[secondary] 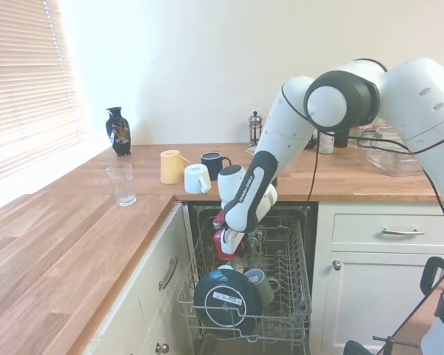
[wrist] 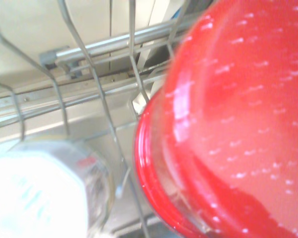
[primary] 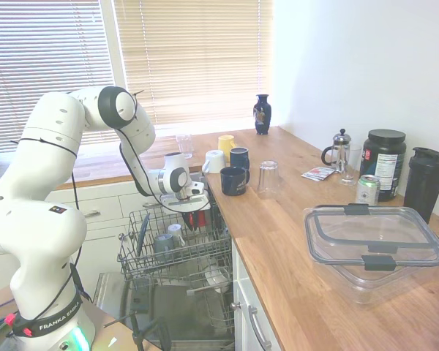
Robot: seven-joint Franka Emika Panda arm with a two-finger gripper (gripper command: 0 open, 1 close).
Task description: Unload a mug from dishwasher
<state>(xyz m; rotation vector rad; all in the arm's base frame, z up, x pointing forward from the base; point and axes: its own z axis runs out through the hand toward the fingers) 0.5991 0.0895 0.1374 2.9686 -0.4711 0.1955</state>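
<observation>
Jaws (secondary: 226, 238): closed on red mug (secondary: 223, 244), above dishwasher (primary: 177, 252) rack.
Risk: glossy ceramic slipping; snagging rack wires during lift.

On the table stand four mugs (primary: 235, 180), one upturned glass, one upright glass, one vase (primary: 262, 114), one French press (primary: 339, 151), one can (primary: 367, 190) and one lidded clear container (primary: 373, 245).

The arm (secondary: 399, 96) is glossy white with rounded links; dark grey joint caps; black cables along it; "FRANKA EMIKA" lettering on a black band.
</observation>
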